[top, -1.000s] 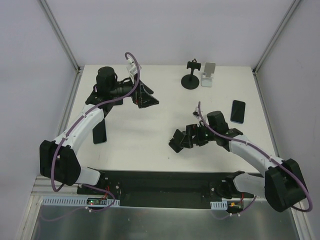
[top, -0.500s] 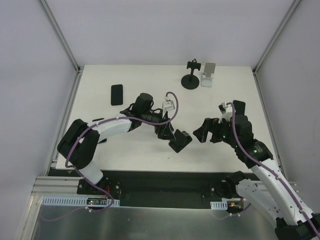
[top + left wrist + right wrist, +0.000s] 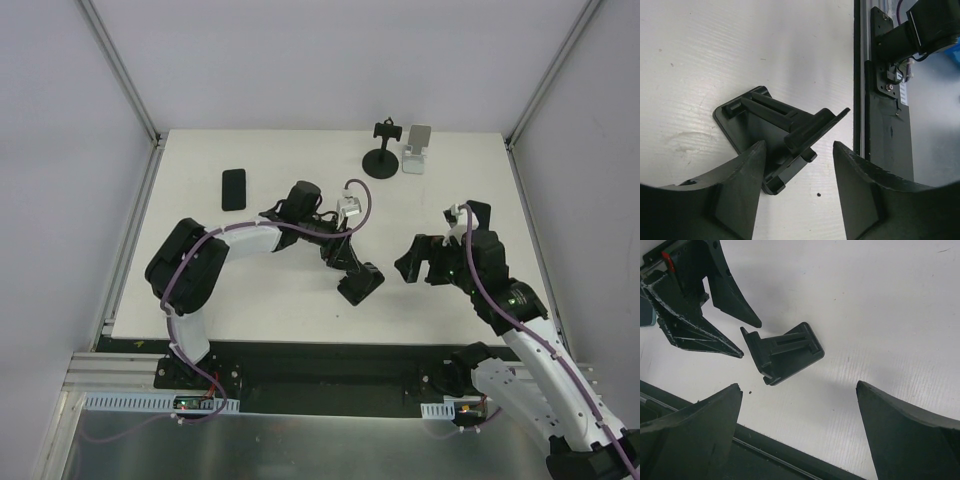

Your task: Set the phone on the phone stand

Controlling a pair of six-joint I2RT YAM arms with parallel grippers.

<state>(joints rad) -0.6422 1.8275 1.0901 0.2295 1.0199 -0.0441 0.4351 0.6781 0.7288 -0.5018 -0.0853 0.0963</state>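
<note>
"two phones on the table when you looked?" desk asked.

"yep," i said. "black phone lay flat on the far-left part, well apart from both arms. 2nd phone, dark, lay on the right side, mostly hidden behind my right arm. neither was on a stand, neither was held."

"and the stands?"

"three. black folding stand sat near the front edge, abt mid-table, btwn the two grippers. its base was flat on the surface and its rest was tipped up at a slant. at the back stood a black round-base stand w/ a white stand just beside it, on its right."

"left gripper?"

"left gripper hung right over the folding stand, arm reaching in from the left. the left wrist cam showed the jaws parted at a medium gap, one finger on each side of the stand. couldn't tell if either finger touched it. nothing was clamped."

"right one?"

"right gripper was just to the right of that same stand, pointed at it but apart from it. its wrist cam showed the jaws spread wide and empty. the stand and the left gripper's fingertips showed in the gap btwn them."

"so the phones?"

"both flat on the table, one each side, well apart from the folding stand."
</note>
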